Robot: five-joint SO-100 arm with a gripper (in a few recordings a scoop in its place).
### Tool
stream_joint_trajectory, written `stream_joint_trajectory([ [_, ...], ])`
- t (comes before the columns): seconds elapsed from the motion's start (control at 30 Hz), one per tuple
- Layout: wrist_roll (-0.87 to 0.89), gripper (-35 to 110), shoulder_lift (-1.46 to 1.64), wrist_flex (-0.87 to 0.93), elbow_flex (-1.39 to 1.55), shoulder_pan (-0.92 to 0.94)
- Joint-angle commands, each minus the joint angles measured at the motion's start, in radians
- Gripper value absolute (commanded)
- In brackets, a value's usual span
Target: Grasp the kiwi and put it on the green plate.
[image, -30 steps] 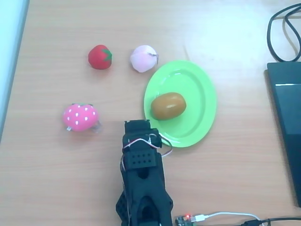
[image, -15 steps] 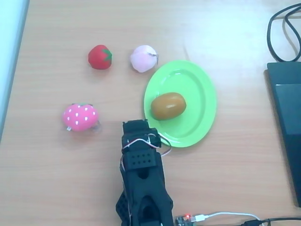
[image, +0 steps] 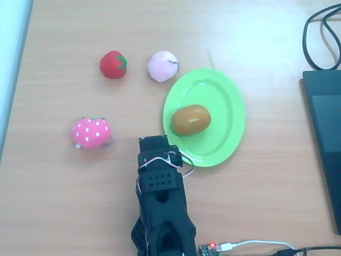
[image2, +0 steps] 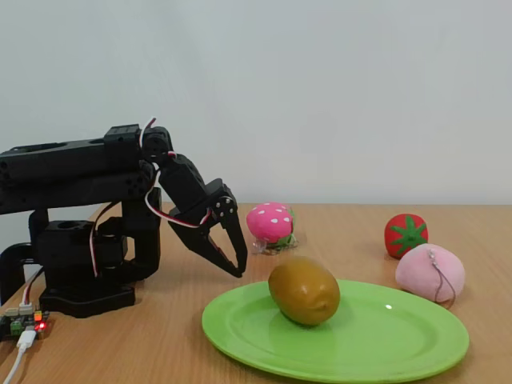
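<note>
The olive-brown kiwi (image: 190, 120) lies on the left half of the lime-green oval plate (image: 224, 96), resting free on it. In the fixed view the kiwi (image2: 304, 290) sits on the plate (image2: 400, 336) toward its left side. My black gripper (image2: 240, 270) hangs just left of the plate's rim, pointing down, its fingers shut with nothing between them. From overhead the folded arm (image: 160, 181) covers the fingers and ends just below the plate's lower left rim.
A pink white-dotted strawberry (image: 91, 132) lies left of the arm, a red strawberry (image: 113, 64) and a pale pink peach (image: 162, 66) beyond the plate. A dark laptop (image: 325, 138) and cables (image: 319, 37) occupy the right edge. A circuit board (image: 210, 248) sits by the arm's base.
The arm has hardly moved. The kiwi and plate have not moved.
</note>
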Motion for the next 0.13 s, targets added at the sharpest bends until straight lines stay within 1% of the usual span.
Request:
stream_joint_trajectory([
  [0.0, 0.011, -8, 0.018, 0.018, 0.006, -0.018],
  [0.1, 0.011, -8, 0.018, 0.018, 0.006, -0.018],
])
